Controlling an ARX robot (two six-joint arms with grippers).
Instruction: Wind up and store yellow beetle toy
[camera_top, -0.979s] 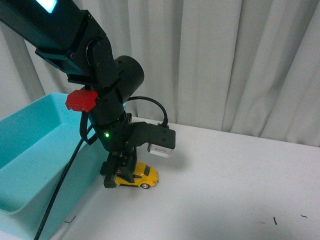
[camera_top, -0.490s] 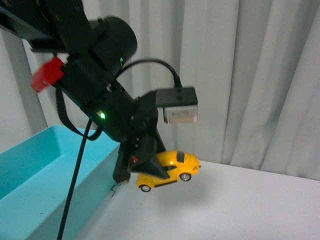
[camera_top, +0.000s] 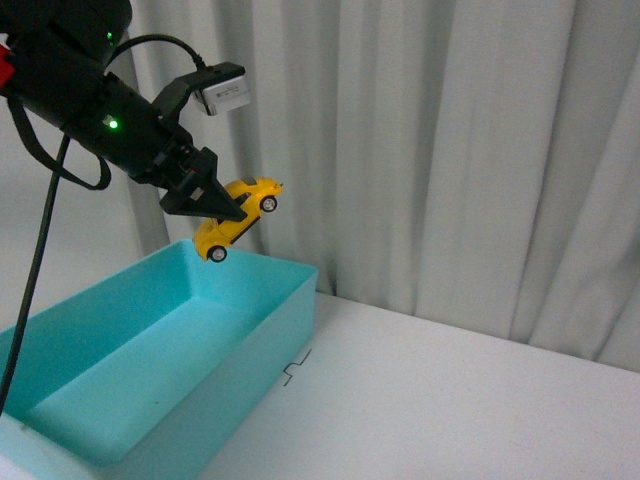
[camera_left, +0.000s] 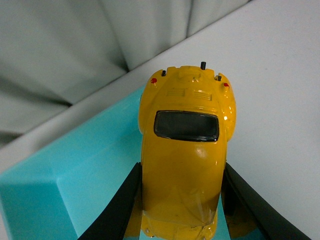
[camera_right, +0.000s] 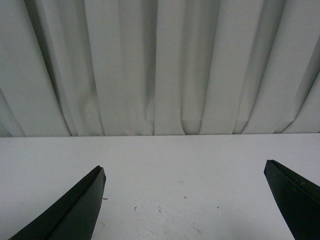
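Note:
My left gripper (camera_top: 215, 208) is shut on the yellow beetle toy (camera_top: 238, 227) and holds it tilted in the air above the far corner of a turquoise bin (camera_top: 255, 345). In the left wrist view the toy (camera_left: 184, 155) sits between my two black fingers (camera_left: 120, 210), with the bin's corner (camera_left: 75, 190) below it. My right gripper (camera_right: 185, 200) is open and empty over the white table (camera_right: 175, 165); it does not show in the front view.
The white table (camera_top: 450, 400) extends to the right of the bin. A grey-white curtain (camera_top: 430, 140) hangs behind the table. A black cable (camera_top: 30, 290) runs down from my left arm over the bin's left side.
My left gripper has lifted the toy off the table and carried it up and to the left, from beside the bin to above the bin's far corner.

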